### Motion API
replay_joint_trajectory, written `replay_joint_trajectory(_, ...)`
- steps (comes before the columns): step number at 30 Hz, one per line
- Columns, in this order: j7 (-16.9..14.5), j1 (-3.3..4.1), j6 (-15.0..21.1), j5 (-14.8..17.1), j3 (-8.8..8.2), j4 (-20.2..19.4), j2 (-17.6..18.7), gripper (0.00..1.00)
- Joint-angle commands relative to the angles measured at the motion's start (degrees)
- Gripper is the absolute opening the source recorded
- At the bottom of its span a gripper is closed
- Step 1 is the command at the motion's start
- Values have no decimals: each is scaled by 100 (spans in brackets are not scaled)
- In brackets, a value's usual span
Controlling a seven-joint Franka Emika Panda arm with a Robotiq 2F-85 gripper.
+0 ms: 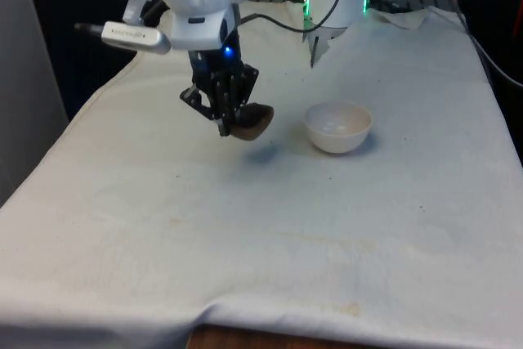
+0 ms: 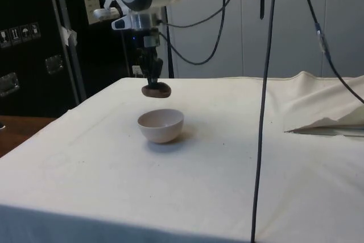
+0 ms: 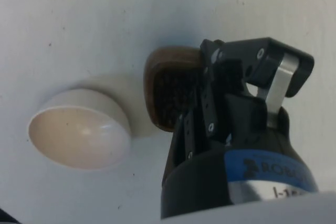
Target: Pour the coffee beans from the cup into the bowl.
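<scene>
In the front view we see our gripper (image 1: 231,120) pinching the small brown cup (image 1: 252,123) above the worktop (image 1: 245,226), beside the round white bowl (image 1: 338,127) so the beans can tip in; from the side the cup hangs behind the smooth bowl, and the wrist view shows dark beans (image 3: 170,95) inside.
</scene>
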Motion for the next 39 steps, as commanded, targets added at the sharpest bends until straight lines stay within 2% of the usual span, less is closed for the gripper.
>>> replay_joint_trajectory(1, 63, 40, 23, -46, -40, -132, -132, 0)
replay_joint_trajectory(5, 103, 63, 23, -57, -46, -367, -384, 0)
replay_joint_trajectory(6, 34, 17, -17, 0, 0, -304, -327, 0)
replay_joint_trajectory(7, 115, 69, 23, -63, -46, -407, -430, 0)
replay_joint_trajectory(11, 183, 74, 29, -103, -57, -544, -584, 0)
replay_joint_trajectory(13, 218, 80, 29, -115, -57, -579, -625, 0)
replay_joint_trajectory(14, 132, 29, -17, -34, -6, -539, -596, 0)
replay_joint_trajectory(15, 235, 80, 23, -120, -63, -590, -636, 0)
replay_joint_trajectory(22, 418, 80, 17, -166, -69, -630, -710, 0)
replay_joint_trajectory(23, 350, 29, -23, -92, -17, -567, -659, 0)
replay_joint_trajectory(24, 441, 80, 17, -172, -69, -642, -722, 0)
replay_joint_trajectory(31, 642, 149, 40, -281, -63, -751, -825, 0)
replay_joint_trajectory(32, 550, 86, -17, -195, -17, -699, -779, 0)
replay_joint_trajectory(33, 676, 155, 40, -309, -63, -762, -837, 0)
replay_joint_trajectory(39, 882, 223, 46, -464, -52, -837, -905, 0)
